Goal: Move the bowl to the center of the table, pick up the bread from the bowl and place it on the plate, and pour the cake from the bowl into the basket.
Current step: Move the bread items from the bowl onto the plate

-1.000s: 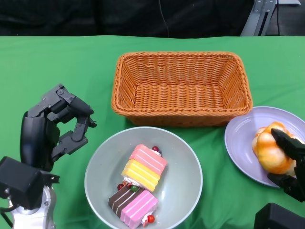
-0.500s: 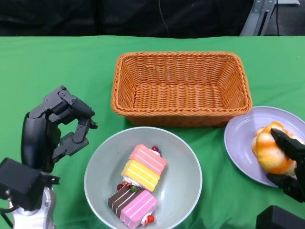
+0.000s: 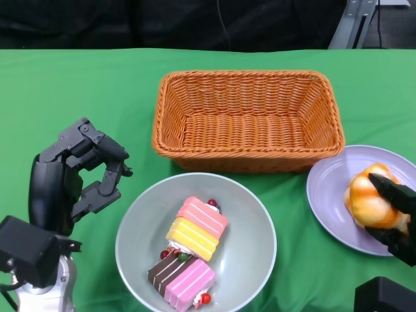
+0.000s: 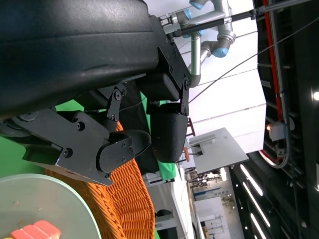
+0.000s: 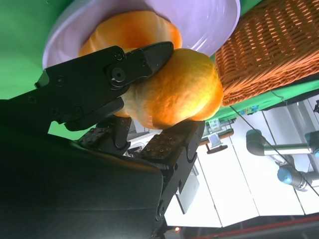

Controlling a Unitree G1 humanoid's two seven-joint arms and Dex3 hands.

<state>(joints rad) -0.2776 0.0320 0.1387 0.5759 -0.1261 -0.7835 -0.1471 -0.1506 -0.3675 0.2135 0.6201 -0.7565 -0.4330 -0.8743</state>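
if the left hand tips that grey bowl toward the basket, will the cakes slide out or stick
Probably slide: the bowl looks smooth and glossy inside, and the cake pieces lie loose on its floor. They look like rigid blocks, so likely tumble whole rather than crumble. The small red bits beside them may roll out first. The left hand holds nothing.
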